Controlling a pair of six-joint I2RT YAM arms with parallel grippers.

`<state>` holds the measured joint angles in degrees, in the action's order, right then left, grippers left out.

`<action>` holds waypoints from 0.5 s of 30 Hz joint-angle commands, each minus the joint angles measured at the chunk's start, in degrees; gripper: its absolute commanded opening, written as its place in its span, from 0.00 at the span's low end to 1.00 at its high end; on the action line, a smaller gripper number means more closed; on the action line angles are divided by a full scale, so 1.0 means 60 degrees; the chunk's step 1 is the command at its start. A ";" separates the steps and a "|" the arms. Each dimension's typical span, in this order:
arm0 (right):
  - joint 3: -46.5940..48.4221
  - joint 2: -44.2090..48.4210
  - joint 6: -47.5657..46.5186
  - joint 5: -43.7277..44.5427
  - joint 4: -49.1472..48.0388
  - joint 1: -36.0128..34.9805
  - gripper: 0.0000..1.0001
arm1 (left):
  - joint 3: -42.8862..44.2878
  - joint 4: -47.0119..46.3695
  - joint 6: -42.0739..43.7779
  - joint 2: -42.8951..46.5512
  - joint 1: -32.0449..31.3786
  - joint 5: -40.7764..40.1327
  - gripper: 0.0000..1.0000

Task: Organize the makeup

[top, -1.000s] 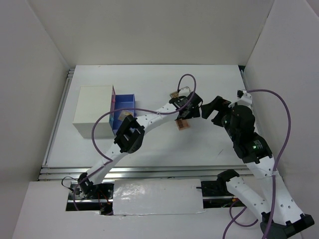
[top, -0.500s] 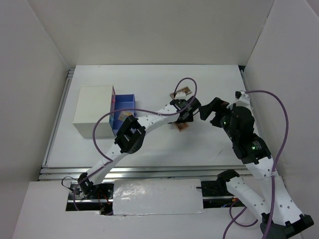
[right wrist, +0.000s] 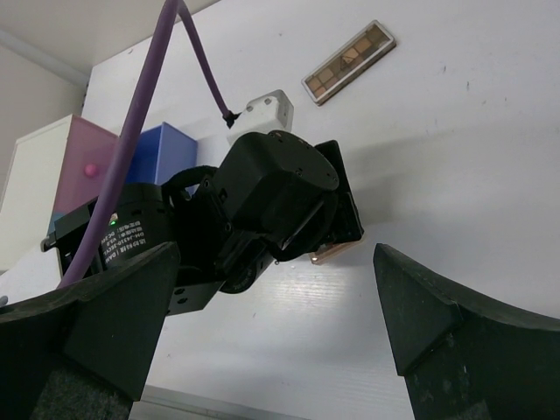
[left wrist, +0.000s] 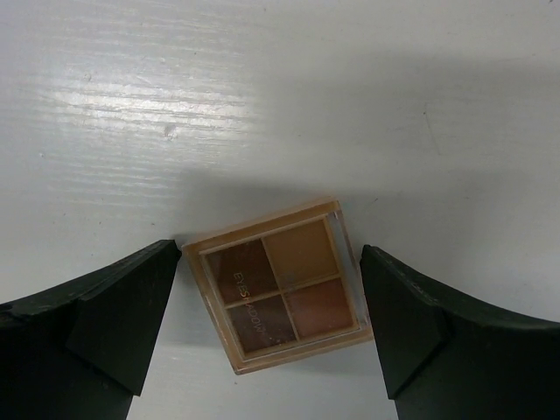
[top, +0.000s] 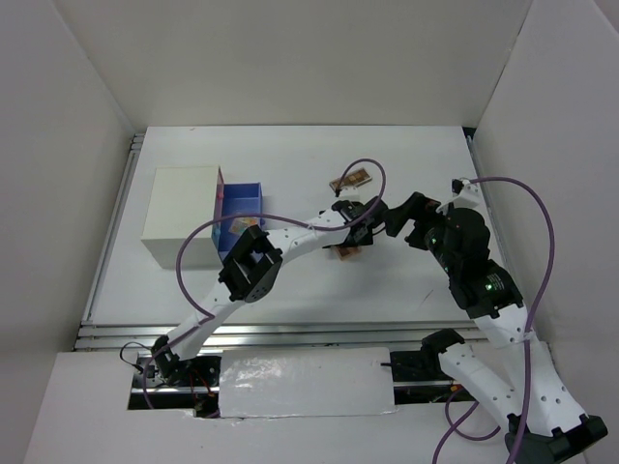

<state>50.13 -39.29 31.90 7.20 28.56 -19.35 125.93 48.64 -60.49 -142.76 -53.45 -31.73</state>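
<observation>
A brown four-pan eyeshadow palette (left wrist: 280, 284) lies flat on the white table, rotated a little. My left gripper (left wrist: 269, 262) is open and hangs right over it, one finger on each side; the left fingertip (left wrist: 162, 267) is close to the palette's corner. From above, the left gripper (top: 351, 232) covers most of the palette (top: 347, 253). A long multicoloured palette (top: 350, 180) lies further back and also shows in the right wrist view (right wrist: 348, 61). My right gripper (top: 404, 220) is open and empty, just right of the left gripper. What looks like other makeup is in the blue drawer.
A white box (top: 179, 227) stands at the left, with a pink drawer front (top: 219, 196) and a blue drawer (top: 242, 198) pulled out; something small lies in the lower drawer (top: 237, 224). White walls close in the table on three sides.
My left gripper has moved toward the near side and settled over the brown palette, uncovering the long palette behind it. My right gripper has drifted slightly left.
</observation>
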 commanded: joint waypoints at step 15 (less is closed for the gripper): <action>-0.0093 0.0220 -0.0073 -0.0263 -0.0453 0.0047 1.00 | -0.0933 0.0596 -0.0305 -0.0070 -0.0115 0.0644 0.66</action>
<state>49.76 -39.09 31.90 5.32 28.34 -19.33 121.67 49.23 -62.96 -140.07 -53.84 -31.14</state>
